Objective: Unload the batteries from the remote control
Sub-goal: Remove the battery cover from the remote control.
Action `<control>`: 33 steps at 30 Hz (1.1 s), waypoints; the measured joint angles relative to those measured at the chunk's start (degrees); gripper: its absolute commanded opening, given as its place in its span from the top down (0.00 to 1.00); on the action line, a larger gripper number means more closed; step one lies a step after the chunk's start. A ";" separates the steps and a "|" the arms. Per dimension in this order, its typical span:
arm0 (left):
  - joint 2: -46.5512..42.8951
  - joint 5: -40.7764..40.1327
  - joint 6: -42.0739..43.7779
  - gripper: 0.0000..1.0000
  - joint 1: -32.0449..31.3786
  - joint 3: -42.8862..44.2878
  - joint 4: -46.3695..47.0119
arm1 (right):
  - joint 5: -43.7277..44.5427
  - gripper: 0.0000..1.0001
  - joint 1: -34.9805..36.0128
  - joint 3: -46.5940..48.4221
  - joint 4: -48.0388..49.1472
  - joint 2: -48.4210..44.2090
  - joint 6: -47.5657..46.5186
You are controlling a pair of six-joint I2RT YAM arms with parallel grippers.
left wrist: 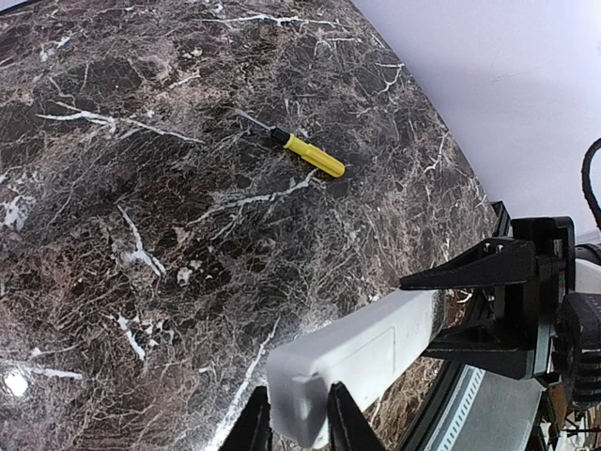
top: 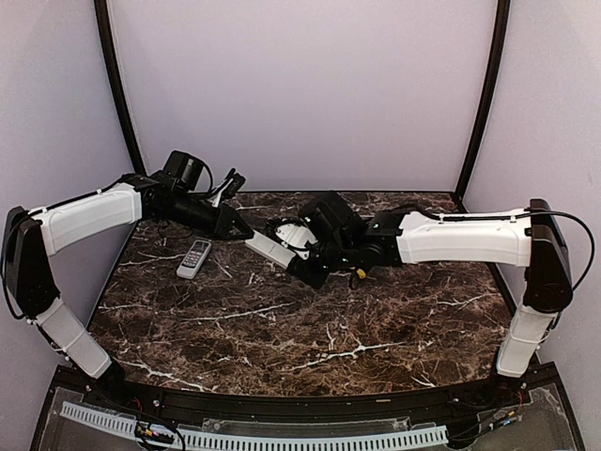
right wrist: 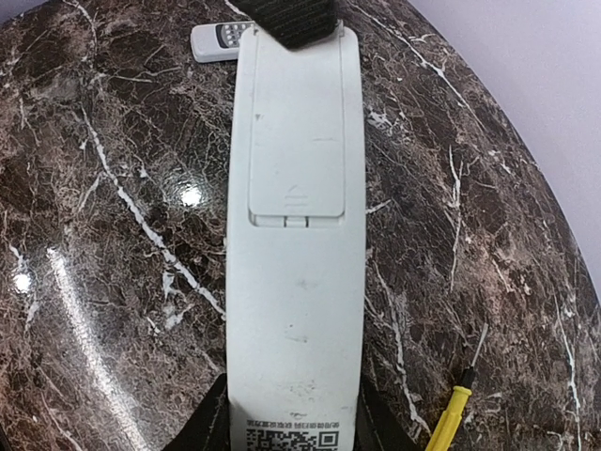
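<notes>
Now clamping the white remote [right wrist: 296, 235] by its near end with the right gripper [right wrist: 293, 427], fingers pressed to both long edges, and pinching the opposite end with the left gripper [left wrist: 299, 423], jaws closed tight on its front and back faces, so holding it lengthwise between the two arms above the marble table [top: 282, 338], back face up. Showing on that back a battery cover [right wrist: 296, 141] shut flush, with the batteries hidden from sight behind it. Farther out, flanked by a yellow-handled screwdriver [left wrist: 315, 156] lying on the table near the right gripper and by a small grey remote [top: 194, 258] beside the left arm.
</notes>
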 measured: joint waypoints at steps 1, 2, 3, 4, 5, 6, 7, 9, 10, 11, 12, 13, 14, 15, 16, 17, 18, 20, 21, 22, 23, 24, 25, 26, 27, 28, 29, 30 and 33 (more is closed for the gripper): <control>-0.02 -0.24 -0.04 0.78 0.00 0.07 0.02 | 0.07 1.00 0.00 -0.17 -0.28 -0.07 0.00; -0.02 -0.50 0.11 0.78 0.04 0.09 -0.02 | 0.07 1.00 0.00 -0.20 -0.28 -0.09 0.02; 0.00 -0.74 0.20 0.79 0.13 0.09 -0.11 | 0.09 1.00 0.00 -0.22 -0.33 -0.09 0.02; -0.02 -0.92 0.28 0.79 0.22 0.09 -0.15 | 0.11 1.00 0.00 -0.26 -0.35 -0.11 0.02; -0.02 -1.01 0.37 0.80 0.22 0.09 -0.15 | 0.11 1.00 0.00 -0.26 -0.35 -0.15 0.00; -0.02 -1.05 0.39 0.81 0.26 0.09 -0.15 | 0.13 1.00 0.00 -0.28 -0.39 -0.17 0.00; -0.02 -1.07 0.42 0.81 0.33 0.09 -0.15 | 0.13 1.00 0.00 -0.33 -0.42 -0.22 0.02; -0.02 -0.96 0.42 0.84 0.44 0.11 -0.13 | 0.13 1.00 0.00 -0.37 -0.48 -0.28 0.00; -0.02 -0.81 0.42 0.85 0.52 0.11 -0.13 | 0.15 1.00 0.00 -0.39 -0.50 -0.31 0.02; -0.02 -0.63 0.39 0.85 0.52 0.11 -0.11 | 0.20 1.00 0.00 -0.39 -0.50 -0.31 0.02; -0.02 -0.35 0.39 0.86 0.57 0.11 -0.09 | 0.28 1.00 0.00 -0.39 -0.50 -0.31 0.02; -0.02 0.00 0.35 0.87 0.61 0.11 -0.09 | 0.35 1.00 0.00 -0.39 -0.50 -0.31 0.02; -0.02 0.35 0.33 0.88 0.63 0.11 -0.09 | 0.39 1.00 0.00 -0.39 -0.50 -0.31 0.02; -0.02 0.79 0.28 0.88 0.74 0.11 -0.07 | 0.48 1.00 0.00 -0.39 -0.48 -0.31 0.02; -0.02 1.18 0.13 0.89 0.83 0.11 -0.04 | 0.55 1.00 0.02 -0.39 -0.44 -0.31 0.02; -0.02 1.75 -0.02 0.90 1.01 0.11 0.07 | 0.61 1.00 0.04 -0.39 -0.42 -0.33 0.02; -0.02 2.19 -0.22 0.91 1.18 0.11 0.20 | 0.76 1.00 0.04 -0.39 -0.28 -0.33 0.02; -0.02 3.54 -0.70 0.93 1.68 0.11 0.44 | 1.07 1.00 0.07 -0.39 0.11 -0.33 0.07; -0.02 4.20 -0.92 0.93 1.97 0.09 0.61 | 1.27 1.00 0.07 -0.39 0.28 -0.33 0.13; -0.02 4.70 -1.18 0.95 2.14 0.09 0.79 | 1.40 1.00 0.07 -0.39 0.37 -0.33 0.20; -0.02 5.35 -1.40 0.96 2.34 0.07 1.01 | 1.53 1.00 0.07 -0.39 0.42 -0.33 0.24; -0.02 5.88 -1.68 0.97 2.54 0.02 1.29 | 1.62 1.00 0.07 -0.39 0.55 -0.33 0.35; -0.02 6.47 -1.95 0.99 2.69 0.00 1.60 | 1.66 1.00 0.07 -0.39 0.59 -0.33 0.46; -0.02 6.80 -2.10 0.99 2.86 0.00 1.75 | 1.68 1.00 0.07 -0.37 0.66 -0.33 0.59; -0.02 7.13 -2.23 1.00 2.97 0.00 1.86 | 1.68 1.00 0.07 -0.37 0.72 -0.33 0.68; -0.02 7.41 -2.36 1.00 2.99 0.00 1.97 | 1.68 1.00 0.07 -0.37 0.72 -0.33 0.81; -0.02 7.58 -2.43 1.00 3.02 0.00 2.05 | 1.73 1.00 0.07 -0.37 0.72 -0.33 0.90; -0.02 7.85 -2.56 1.00 3.10 0.00 2.12 | 1.75 1.00 0.04 -0.37 0.72 -0.33 0.98; -0.02 8.26 -2.73 1.00 3.41 -0.02 2.25 | 1.77 1.00 0.04 -0.37 0.81 -0.33 1.11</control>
